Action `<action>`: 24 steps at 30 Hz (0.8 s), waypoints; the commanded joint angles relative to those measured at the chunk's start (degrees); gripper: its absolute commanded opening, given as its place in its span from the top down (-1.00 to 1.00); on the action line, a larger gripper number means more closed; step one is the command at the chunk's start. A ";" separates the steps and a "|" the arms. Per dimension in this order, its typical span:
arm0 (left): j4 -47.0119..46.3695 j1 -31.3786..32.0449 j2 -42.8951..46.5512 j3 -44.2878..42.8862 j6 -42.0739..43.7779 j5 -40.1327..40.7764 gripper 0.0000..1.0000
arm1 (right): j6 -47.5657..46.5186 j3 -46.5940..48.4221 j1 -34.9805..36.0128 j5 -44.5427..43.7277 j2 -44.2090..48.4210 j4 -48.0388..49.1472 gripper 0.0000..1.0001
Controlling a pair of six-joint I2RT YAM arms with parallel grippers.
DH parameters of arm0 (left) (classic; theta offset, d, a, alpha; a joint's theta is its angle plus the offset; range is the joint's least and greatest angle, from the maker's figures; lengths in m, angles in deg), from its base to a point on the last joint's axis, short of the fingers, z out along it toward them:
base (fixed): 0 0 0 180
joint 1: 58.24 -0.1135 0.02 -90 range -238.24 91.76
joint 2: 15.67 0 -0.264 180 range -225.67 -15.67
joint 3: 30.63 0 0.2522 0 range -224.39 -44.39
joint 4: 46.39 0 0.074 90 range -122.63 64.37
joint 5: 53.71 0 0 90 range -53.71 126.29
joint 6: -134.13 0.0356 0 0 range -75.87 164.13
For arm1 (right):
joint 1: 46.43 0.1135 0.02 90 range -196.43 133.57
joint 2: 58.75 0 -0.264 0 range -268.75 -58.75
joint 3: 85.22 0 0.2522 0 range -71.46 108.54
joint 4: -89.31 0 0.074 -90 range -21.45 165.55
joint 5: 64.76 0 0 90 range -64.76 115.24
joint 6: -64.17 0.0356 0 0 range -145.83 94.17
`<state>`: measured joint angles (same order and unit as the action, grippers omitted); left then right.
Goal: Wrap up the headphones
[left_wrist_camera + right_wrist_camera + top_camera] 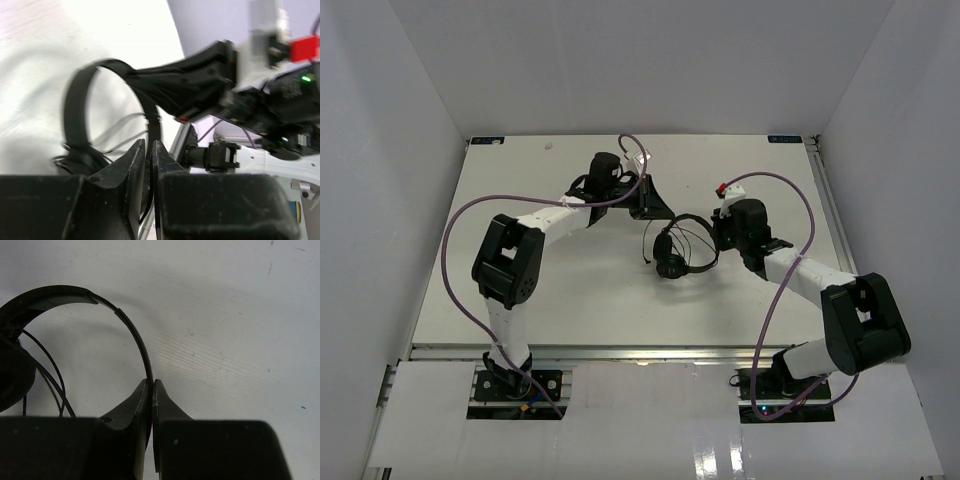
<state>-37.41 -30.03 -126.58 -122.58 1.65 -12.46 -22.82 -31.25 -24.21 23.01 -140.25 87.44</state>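
The black headphones [680,250] are held above the middle of the table, with one round earcup [670,266] towards me and the headband arching to the right. My right gripper [718,238] is shut on the thin headband [135,337], which runs between its fingertips in the right wrist view [151,385]. My left gripper [653,208] is just behind and left of the headphones. In the left wrist view [149,150] its jaws are nearly closed on the thin black cable [148,167]. Loops of cable [50,375] hang by the earcup [12,375].
The white table [520,280] has grey walls on three sides. The arms' thick purple cables [455,260] arc above the table on both sides. The right arm's wrist [280,95] shows close behind the headband in the left wrist view.
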 commanded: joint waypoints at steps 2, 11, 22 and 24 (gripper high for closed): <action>2.32 -1.32 -3.10 -3.37 3.02 0.49 0.54 | 0.95 -0.22 0.19 7.02 4.36 -0.21 0.85; -1.74 -2.89 -1.90 2.00 3.31 -0.59 0.45 | 2.37 1.43 0.02 10.92 8.19 -2.98 0.85; -14.01 -4.13 2.37 11.86 -1.86 -1.75 0.32 | 6.85 6.25 -2.83 17.28 9.22 -8.22 0.85; -14.87 -4.13 2.45 12.27 -2.47 -1.12 0.29 | 8.28 7.34 -3.38 19.28 8.60 -9.56 0.85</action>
<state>-46.78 -34.01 -129.01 -111.47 0.93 -12.85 -18.77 -28.38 -26.50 36.61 -132.51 78.67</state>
